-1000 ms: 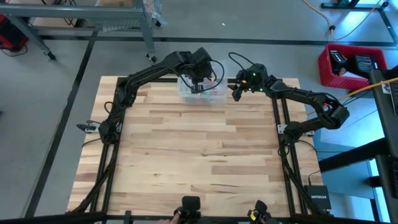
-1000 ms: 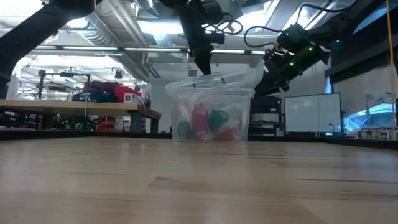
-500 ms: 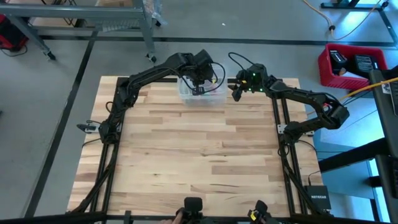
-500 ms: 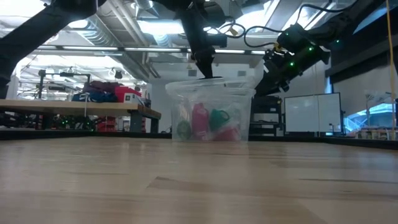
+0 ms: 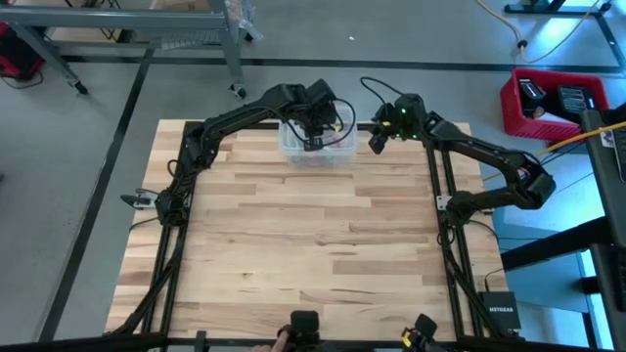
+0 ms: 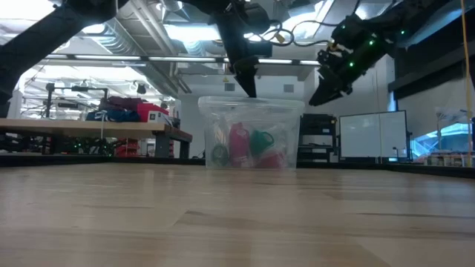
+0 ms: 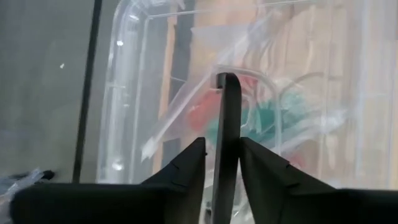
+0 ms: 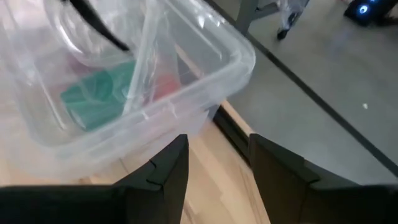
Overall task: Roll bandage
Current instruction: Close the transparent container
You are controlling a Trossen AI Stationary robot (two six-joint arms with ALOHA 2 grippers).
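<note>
Wooden table (image 5: 293, 235) has a clear plastic tub (image 6: 251, 133) at its far edge. Inside sit the teal bandage (image 6: 260, 141) wad and pink-red stuff (image 6: 238, 139). Left gripper (image 6: 249, 87) hangs over the tub, can't tell its fingers. Right gripper (image 8: 214, 163) beside the tub, fingers apart, empty.

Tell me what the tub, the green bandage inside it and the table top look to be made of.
Tub: clear, glossy plastic; contents show through its walls.
Bandage: teal, matte, probably soft fabric; it lies bunched.
Table: light wood in joined strips, smooth, with visible grain.
</note>
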